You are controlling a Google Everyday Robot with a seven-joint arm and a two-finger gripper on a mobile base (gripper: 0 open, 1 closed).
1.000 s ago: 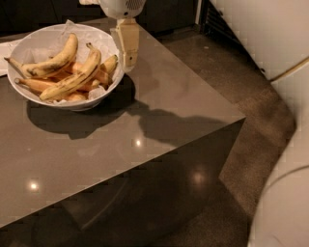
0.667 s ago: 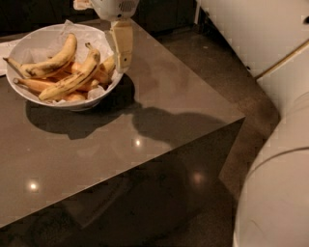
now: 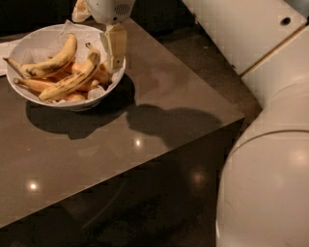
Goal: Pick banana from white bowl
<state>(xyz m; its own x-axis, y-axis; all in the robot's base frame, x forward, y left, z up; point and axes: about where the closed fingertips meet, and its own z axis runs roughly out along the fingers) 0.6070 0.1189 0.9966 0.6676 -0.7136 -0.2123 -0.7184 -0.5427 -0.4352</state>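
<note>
The white bowl (image 3: 29, 94) stands at the table's far left with paper lining and several bananas. The banana (image 3: 72, 78), long, pale yellow and freckled, lies across the front of the pile, with its dark stem tip pointing up toward the right rim. Another curved yellow banana (image 3: 54, 60) lies behind it, and deeper orange bananas (image 3: 36, 85) lie beneath. My gripper (image 3: 114, 66) hangs at a tilt from the top of the view. Its tip is just inside the bowl's right rim, next to the banana's stem end, and holds nothing that I can see.
The bowl sits on a glossy brown table (image 3: 145, 144) whose right corner (image 3: 243, 117) drops to a dark floor. My white arm segments (image 3: 270, 173) fill the right side. My gripper's other finger shows above the bowl's far rim, and white paper (image 3: 5, 50) at the left edge.
My gripper has shifted slightly left, from over the bowl's right rim to just inside it. My arm segments now fill more of the right side. The bananas have not moved.
</note>
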